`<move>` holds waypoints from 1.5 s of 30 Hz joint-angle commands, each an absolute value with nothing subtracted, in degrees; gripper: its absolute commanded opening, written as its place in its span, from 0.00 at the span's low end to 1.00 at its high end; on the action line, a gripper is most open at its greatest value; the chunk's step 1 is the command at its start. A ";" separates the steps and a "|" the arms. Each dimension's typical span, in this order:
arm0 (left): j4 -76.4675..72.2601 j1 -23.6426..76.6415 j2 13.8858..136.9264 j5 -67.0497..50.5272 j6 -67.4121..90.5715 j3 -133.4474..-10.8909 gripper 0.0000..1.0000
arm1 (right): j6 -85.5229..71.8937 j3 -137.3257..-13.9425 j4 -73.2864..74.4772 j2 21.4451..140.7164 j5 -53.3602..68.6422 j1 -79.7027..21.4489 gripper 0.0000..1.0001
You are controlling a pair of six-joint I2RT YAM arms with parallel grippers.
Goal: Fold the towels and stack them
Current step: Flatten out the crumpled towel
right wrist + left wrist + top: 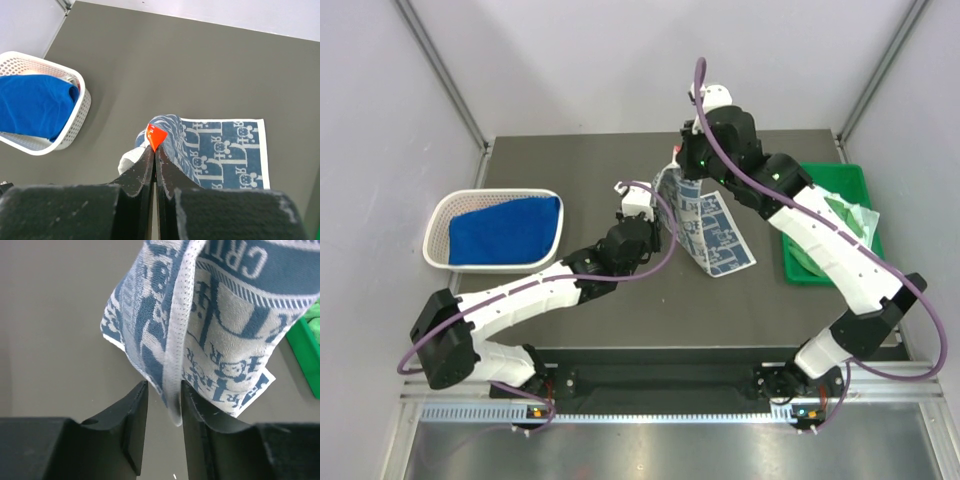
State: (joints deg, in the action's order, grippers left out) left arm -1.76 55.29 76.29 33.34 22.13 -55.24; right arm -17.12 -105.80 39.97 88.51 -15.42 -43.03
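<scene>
One printed towel (720, 232), white with blue-grey lettering and small figures, sits at the middle of the dark surface (570, 170), half raised. Its near-right part lies flat while its far-left end is drawn up into a peak. Its long axis runs diagonally in the top view, from the raised far end down toward the near right. The right tool (154, 150) is pressed together on the topmost corner, with a small orange-red tab (156, 136) showing at its fingertips. The left tool (164, 395) has its two fingers narrowly parted on either side of a hanging hem (whether they actually clamp it I cannot tell). To fold well, both tools likely need firm holds on matching corners of one short edge. They can then carry that edge level over the flat part so the edges meet without a twist. Well apart on the left, a royal blue towel (505, 230) fills a white mesh basket (438, 222), and a green tray (798, 270) stands near on the right.
</scene>
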 commanded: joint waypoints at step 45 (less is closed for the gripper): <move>14.51 35.23 71.18 9.79 10.44 -83.78 0.00 | -6.85 -113.66 39.74 86.56 -0.27 -33.85 0.00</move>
State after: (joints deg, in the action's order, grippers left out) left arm 16.64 47.92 67.05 13.80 4.10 -87.26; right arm -6.59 -116.90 42.76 80.23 -4.29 -38.70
